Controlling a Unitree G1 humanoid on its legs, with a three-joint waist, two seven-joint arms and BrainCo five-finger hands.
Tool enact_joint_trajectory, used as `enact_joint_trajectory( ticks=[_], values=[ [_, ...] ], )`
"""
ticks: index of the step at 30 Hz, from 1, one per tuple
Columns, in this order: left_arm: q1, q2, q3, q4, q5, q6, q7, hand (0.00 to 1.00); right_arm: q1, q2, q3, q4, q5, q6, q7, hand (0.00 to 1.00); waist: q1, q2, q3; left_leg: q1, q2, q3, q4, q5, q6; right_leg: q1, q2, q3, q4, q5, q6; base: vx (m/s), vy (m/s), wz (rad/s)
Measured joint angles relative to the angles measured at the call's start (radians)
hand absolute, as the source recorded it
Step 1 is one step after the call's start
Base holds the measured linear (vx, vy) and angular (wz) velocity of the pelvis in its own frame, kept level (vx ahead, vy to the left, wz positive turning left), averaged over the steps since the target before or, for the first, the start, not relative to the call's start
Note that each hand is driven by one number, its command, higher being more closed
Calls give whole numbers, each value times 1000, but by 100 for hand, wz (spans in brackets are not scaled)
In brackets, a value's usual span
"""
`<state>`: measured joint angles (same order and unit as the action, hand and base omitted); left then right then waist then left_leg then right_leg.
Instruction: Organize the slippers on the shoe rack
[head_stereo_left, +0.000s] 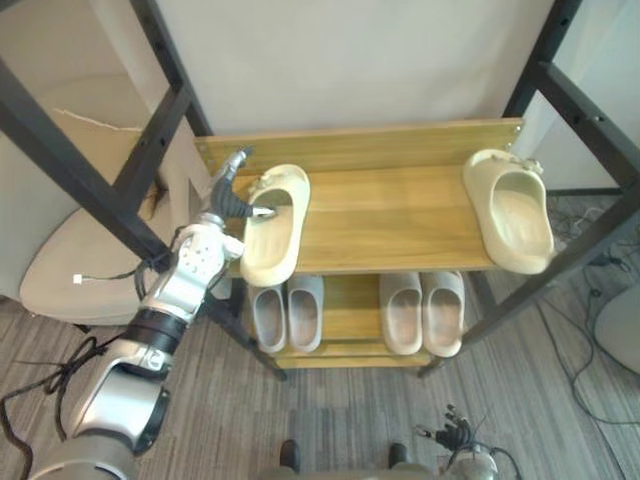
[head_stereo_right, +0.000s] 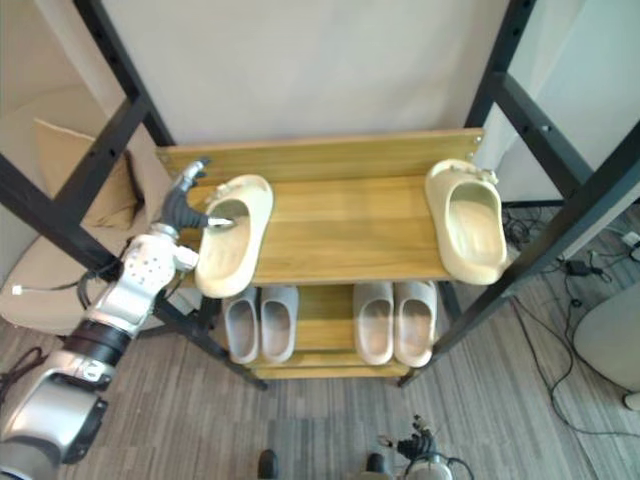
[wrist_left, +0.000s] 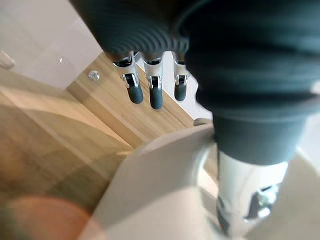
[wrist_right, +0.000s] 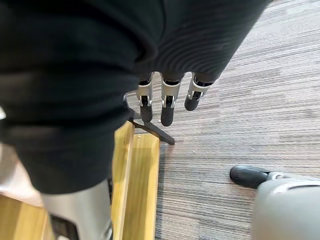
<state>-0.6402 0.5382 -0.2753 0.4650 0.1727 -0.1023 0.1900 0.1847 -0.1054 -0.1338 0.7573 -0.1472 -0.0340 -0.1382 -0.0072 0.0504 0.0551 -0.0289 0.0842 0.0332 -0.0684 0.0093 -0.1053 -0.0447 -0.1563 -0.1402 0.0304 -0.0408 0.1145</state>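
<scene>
Two cream slippers lie on the wooden top shelf of the shoe rack. The left slipper sits at the left end with its heel past the front edge. The right slipper lies at the right end, also over the edge. My left hand is at the left slipper's outer side. Its thumb reaches into the slipper's opening and its fingers stay straight above the shelf. My right hand hangs low near the floor, its fingers relaxed and empty.
On the lower shelf stand a grey pair and a beige pair of slippers. Black metal frame bars cross on both sides of the rack. A beige cushioned seat is at the left. Cables lie on the floor at the right.
</scene>
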Motion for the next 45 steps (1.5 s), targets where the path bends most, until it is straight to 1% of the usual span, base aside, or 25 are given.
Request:
enact_joint_trajectory(
  ticks=[10,16,23,27,31,36,38,42,45],
  values=[
    [-36,5,1,45,22,4,7,100,4,22,-12,1,2,0,-3,0,-2,0,0,1,0,8,2,1,-1,-4,0,10,-1,7,0,-11,1,-3],
    [-51,4,0,79,20,8,7,100,3,23,-13,2,31,0,-5,0,-8,3,3,14,-1,0,1,2,-1,11,0,8,-4,7,0,0,0,0],
    [-56,2,0,86,0,14,14,100,6,26,-20,4,33,1,-19,0,-13,6,5,14,-2,-3,2,4,0,11,0,7,-4,8,1,0,0,0],
    [-60,-4,0,89,-20,22,27,100,4,27,-21,5,33,1,-21,0,-14,15,11,14,-3,-5,2,4,0,11,-1,5,-5,8,1,0,0,1],
    [-96,-22,-17,116,-41,27,42,100,0,27,-23,6,38,1,-27,0,-19,24,20,13,-4,-11,2,5,-1,12,-1,-2,-9,9,2,0,0,3],
    [-142,-28,-48,120,-58,27,45,100,-17,27,-26,7,40,0,-32,0,-43,30,40,12,-5,-7,1,5,-1,13,-1,1,-20,16,2,0,0,-2],
    [-168,-32,-72,133,-58,26,45,100,-20,26,-32,7,41,0,-34,0,-42,34,47,11,-5,-2,1,5,0,13,-1,7,-27,22,3,-4,2,-6],
    [-186,-57,-76,139,-58,28,45,100,-21,26,-42,7,42,-3,-35,0,-43,41,52,10,-5,3,1,5,0,11,-2,15,-32,28,3,-14,2,-5],
    [-222,-89,-77,157,-56,31,45,100,-21,27,-43,6,72,-5,-36,0,-44,42,53,4,-6,12,2,7,2,0,-3,27,-21,28,3,-13,2,-9]
  ],
)
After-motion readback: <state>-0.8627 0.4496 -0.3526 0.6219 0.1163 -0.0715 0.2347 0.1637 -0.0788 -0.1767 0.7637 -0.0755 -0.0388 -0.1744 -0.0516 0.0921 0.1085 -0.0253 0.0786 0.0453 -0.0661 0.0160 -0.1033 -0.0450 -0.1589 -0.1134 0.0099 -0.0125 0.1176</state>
